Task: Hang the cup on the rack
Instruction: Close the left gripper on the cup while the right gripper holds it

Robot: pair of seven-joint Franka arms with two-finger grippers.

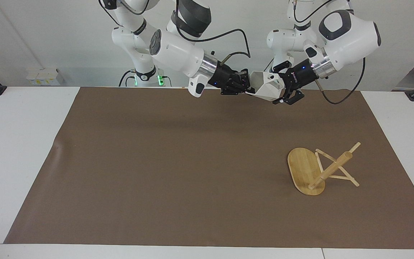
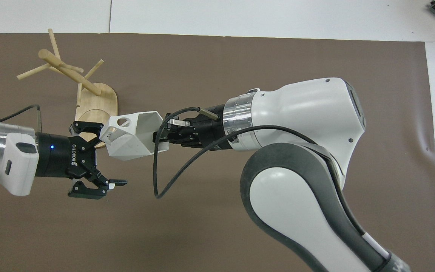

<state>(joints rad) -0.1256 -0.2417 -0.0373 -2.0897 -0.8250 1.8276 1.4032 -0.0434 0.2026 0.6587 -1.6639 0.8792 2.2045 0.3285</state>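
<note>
The white faceted cup (image 1: pixel 264 89) (image 2: pixel 131 136) hangs on its side in the air over the mat. My right gripper (image 1: pixel 245 89) (image 2: pixel 163 138) is shut on its rim. My left gripper (image 1: pixel 279 88) (image 2: pixel 108 155) is open, its fingers on either side of the cup's handle end; I cannot tell whether they touch it. The bamboo rack (image 1: pixel 314 169) (image 2: pixel 89 102) sits on the mat toward the left arm's end, with its oval base (image 1: pixel 300 167) (image 2: pixel 96 121) nearer to the robots than its post and pegs.
A brown mat (image 1: pixel 178 162) covers most of the white table (image 1: pixel 20 151). Both arms meet above the mat. A small white box (image 1: pixel 43 76) sits against the wall past the right arm's end.
</note>
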